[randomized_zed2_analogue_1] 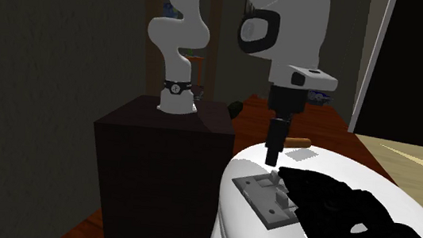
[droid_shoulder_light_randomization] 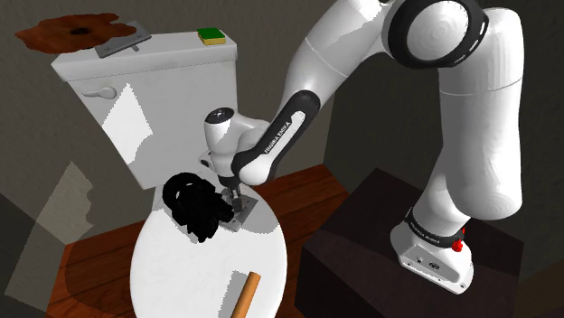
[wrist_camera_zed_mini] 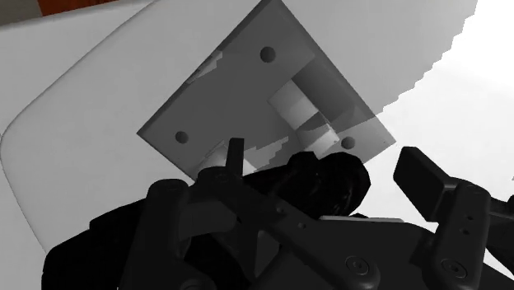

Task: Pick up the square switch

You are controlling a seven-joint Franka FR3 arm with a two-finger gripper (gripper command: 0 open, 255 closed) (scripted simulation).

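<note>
The square switch (droid_shoulder_light_randomization: 244, 210) is a flat grey plate with a raised toggle, lying on the white toilet lid (droid_shoulder_light_randomization: 208, 271). In the second exterior view the switch (randomized_zed2_analogue_1: 263, 194) lies just below and in front of the fingertips. My black gripper (droid_shoulder_light_randomization: 233, 199) points down over the plate's edge, a little above it. Its fingers (wrist_camera_zed_mini: 422, 175) stand apart, open, holding nothing. In the wrist view the switch (wrist_camera_zed_mini: 255, 99) lies just beyond my gripper (wrist_camera_zed_mini: 329, 169). A lumpy black object (droid_shoulder_light_randomization: 194, 210) rests on the lid against the switch, and part of it (wrist_camera_zed_mini: 325, 181) shows between the fingers.
A short wooden stick (droid_shoulder_light_randomization: 244, 294) lies near the lid's front edge. On the tank (droid_shoulder_light_randomization: 136, 68) sit a green sponge (droid_shoulder_light_randomization: 213, 37), a grey flat item (droid_shoulder_light_randomization: 122, 41) and a brown patch (droid_shoulder_light_randomization: 72, 32). My dark stand (droid_shoulder_light_randomization: 407, 262) is beside the toilet.
</note>
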